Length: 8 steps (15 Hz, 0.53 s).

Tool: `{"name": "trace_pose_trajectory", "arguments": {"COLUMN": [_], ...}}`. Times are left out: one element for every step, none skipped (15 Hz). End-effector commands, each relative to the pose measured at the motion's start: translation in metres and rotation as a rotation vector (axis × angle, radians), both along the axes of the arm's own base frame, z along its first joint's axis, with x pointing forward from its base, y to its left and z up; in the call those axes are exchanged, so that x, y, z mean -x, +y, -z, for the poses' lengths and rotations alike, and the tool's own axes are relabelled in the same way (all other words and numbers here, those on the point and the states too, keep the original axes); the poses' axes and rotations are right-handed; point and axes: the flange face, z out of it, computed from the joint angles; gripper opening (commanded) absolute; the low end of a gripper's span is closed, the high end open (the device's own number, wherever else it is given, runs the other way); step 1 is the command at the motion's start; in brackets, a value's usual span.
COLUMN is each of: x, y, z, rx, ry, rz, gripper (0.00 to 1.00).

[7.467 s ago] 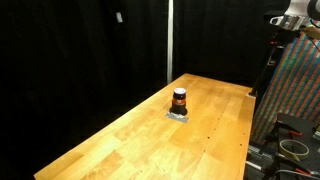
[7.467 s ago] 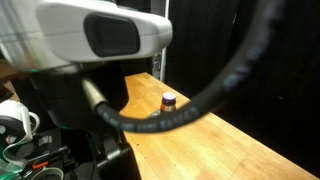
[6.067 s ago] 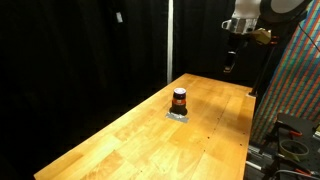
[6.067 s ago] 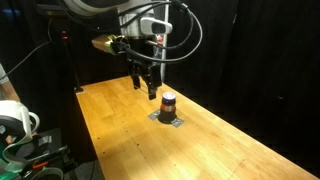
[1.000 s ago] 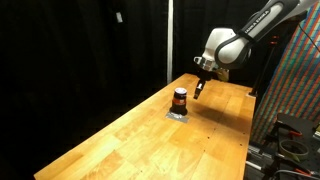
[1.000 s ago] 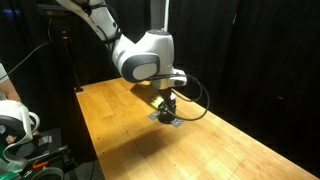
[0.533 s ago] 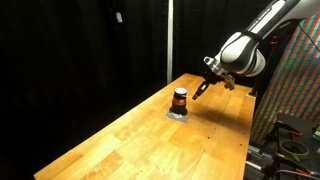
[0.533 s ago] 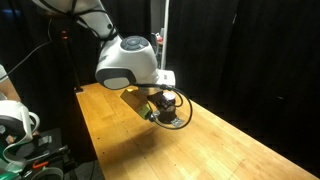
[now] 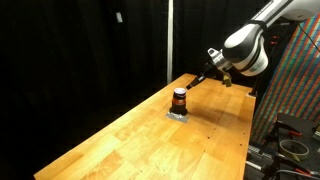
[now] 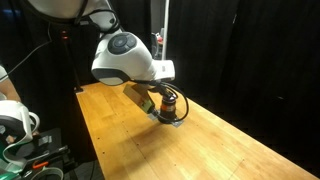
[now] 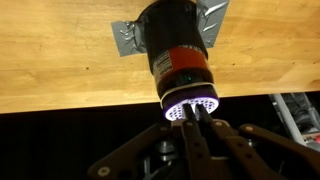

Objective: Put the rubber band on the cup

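Claw (image 11: 190, 124) clenched, tips together, just short of the cup's pale rim | cup (image 11: 176, 50) upright on a silver patch (image 11: 124, 38) | worktop (image 9: 150, 140) of blond wood | black curtain (image 9: 80, 50) behind.

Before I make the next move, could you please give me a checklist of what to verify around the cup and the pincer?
1. Cup upright on the table: ok.
2. Cup sitting on the silver patch: ok.
3. Pincer lined up with the cup's pale top in the wrist view: ok.
4. Jaws drawn together: ok.
5. Rubber band held in the pincer: cannot tell, none is visible.
6. Pincer touching the cup: cannot tell.
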Motion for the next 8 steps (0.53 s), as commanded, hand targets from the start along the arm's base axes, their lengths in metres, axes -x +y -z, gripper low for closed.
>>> {"name": "trace_pose_trajectory", "arguments": {"x": [0.026,0.035,0.041,0.050,0.058,0.043,0.049,0.053], "y": [-0.018,-0.025,-0.031,-0.035,-0.040,-0.037,-0.040,-0.042], "z": [0.013,0.020,0.027,0.035,0.044,0.038,0.046,0.050], "rx": [-0.033,-0.037,-0.039,-0.046,-0.052,-0.048,-0.061,-0.067], "ry": [-0.083,-0.087,-0.083,-0.027,0.032,-0.006,0.013,0.028], "rz": [-0.012,-0.018,-0.020,-0.021,-0.011,-0.017,-0.017,-0.014], "gripper": [0.11,0.11,0.11,0.36,0.36,0.18,0.25,0.32]}}
